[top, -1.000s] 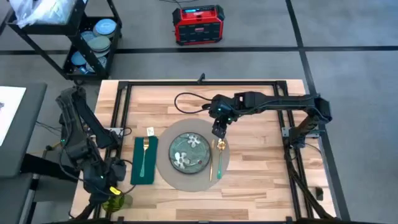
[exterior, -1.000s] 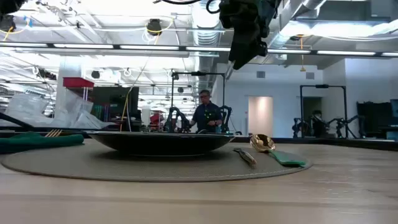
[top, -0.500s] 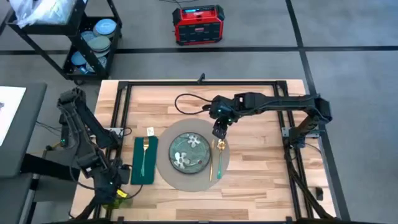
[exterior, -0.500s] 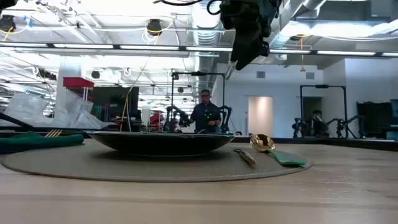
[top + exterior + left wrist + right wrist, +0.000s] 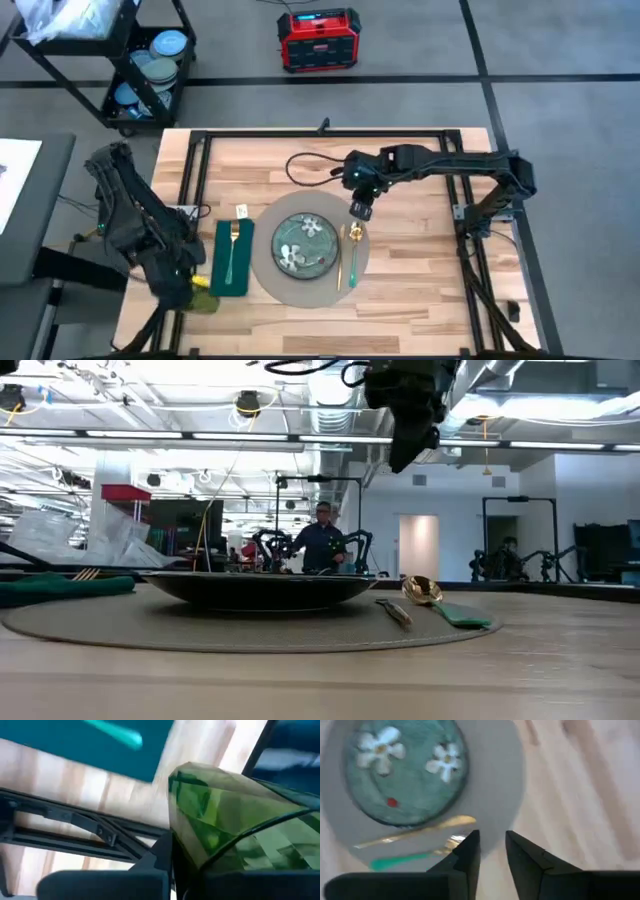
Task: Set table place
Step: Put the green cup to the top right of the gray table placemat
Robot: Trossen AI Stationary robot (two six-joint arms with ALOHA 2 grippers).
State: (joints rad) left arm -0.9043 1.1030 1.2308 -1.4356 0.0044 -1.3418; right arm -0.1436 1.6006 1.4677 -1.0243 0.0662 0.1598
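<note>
High view: the round grey-taupe placemat [image 5: 308, 252] is seen on the bench [image 5: 420, 250], under the floral plate [image 5: 305, 243], just below the right gripper [image 5: 360, 211], whose jaws are parted by a narrow gap in the right wrist view. A green faceted glass [image 5: 240, 830], clamped in the left gripper [image 5: 190, 290] jaws, is shown clearly only by the left wrist view, beside the green napkin [image 5: 231, 258].

My fingers [image 5: 530, 857] are black. On the pale wood table [image 5: 420, 270] lies a grey-taupe mat [image 5: 268, 272]; on the mat a dark teal plate [image 5: 304, 243] with white flowers, beside it a gold spoon [image 5: 354, 236] with a green handle. Left of the mat, a dark green napkin [image 5: 243, 270] bears a gold fork [image 5: 233, 240]. My left gripper [image 5: 172, 870] holds a translucent green glass [image 5: 235, 825].
</note>
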